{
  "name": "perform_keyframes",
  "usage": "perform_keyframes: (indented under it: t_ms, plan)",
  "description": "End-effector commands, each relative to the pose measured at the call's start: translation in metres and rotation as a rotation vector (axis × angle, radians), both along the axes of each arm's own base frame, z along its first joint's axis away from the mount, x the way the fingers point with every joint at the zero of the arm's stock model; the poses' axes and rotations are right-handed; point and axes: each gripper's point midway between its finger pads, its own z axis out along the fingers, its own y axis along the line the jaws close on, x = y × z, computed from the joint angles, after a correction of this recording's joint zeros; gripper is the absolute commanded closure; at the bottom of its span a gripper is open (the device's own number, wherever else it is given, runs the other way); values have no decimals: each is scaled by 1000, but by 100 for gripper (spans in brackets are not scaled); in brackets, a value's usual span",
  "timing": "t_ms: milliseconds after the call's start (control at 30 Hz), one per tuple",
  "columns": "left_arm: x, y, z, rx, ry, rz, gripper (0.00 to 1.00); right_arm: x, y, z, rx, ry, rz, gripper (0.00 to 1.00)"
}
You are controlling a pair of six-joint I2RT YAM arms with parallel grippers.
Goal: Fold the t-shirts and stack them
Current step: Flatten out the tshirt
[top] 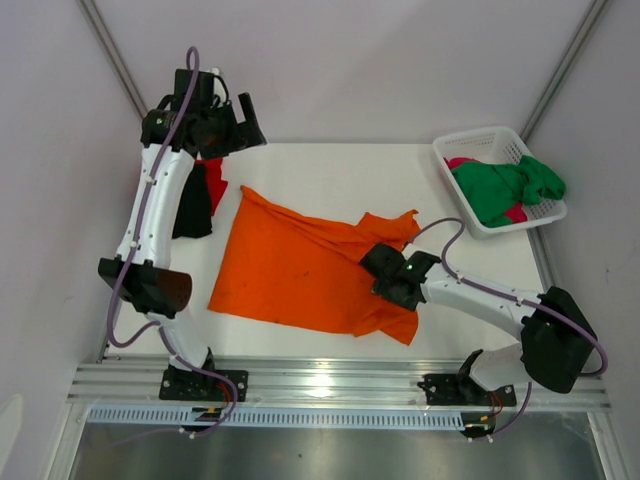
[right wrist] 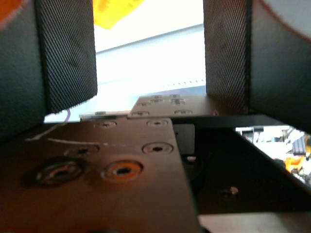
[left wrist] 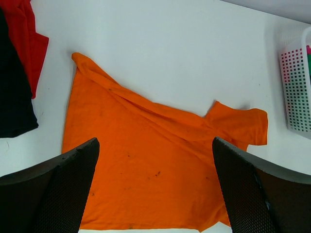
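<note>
Orange t-shirt (top: 300, 270), barely in right-wrist view

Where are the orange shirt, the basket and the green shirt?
orange t-shirt (top: 295, 270): top view, middle of cloth
basket (top: 485, 146): top view, far lattice wall
green t-shirt (top: 505, 188): top view, bunched middle

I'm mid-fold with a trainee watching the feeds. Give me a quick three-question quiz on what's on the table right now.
1. True or false: the orange t-shirt lies inside the white basket.
2. Which shirt lies uppermost in that basket? A: the green t-shirt. B: a black one. C: a yellow one.
3. Fill the gap: in the left wrist view, the left gripper has its jaws ____ above the orange cloth.
Key: 1 false, it is spread on the table; 2 A; 3 open.
</note>
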Motion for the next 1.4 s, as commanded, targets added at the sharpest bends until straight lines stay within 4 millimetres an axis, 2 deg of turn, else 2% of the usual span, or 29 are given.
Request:
perform_keyframes:
  t_ms: [0,67,200,367,533,700,867,1100,1267,1367]
  plan:
    - [0,5,24,-33,-69,10,0,8,20,9,56,2,54,37]
    - [-3,8,18,-37,-54,15,0,6,22,5,64,18,54,37]
    - [-6,9,19,-56,-56,9,0,-8,23,-6,54,73,57,37]
    - [-5,8,16,-65,-48,5,1,-28,22,-2,53,87,50,37]
    - [-4,5,8,-78,-28,-4,0,-48,11,-11,67,119,17,37]
    - [-3,5,10,-79,-35,-7,0,-55,2,-4,55,107,-1,37]
    - [-3,4,8,-82,-28,-9,0,-56,-6,-14,58,105,-30,37]
    - [-7,10,16,-79,-48,-1,1,-54,0,-43,42,213,-8,37]
    - [-14,14,25,-86,-64,5,1,-41,8,-51,34,235,33,37]
    - [-17,15,31,-94,-78,3,1,-40,8,-61,20,289,42,37]
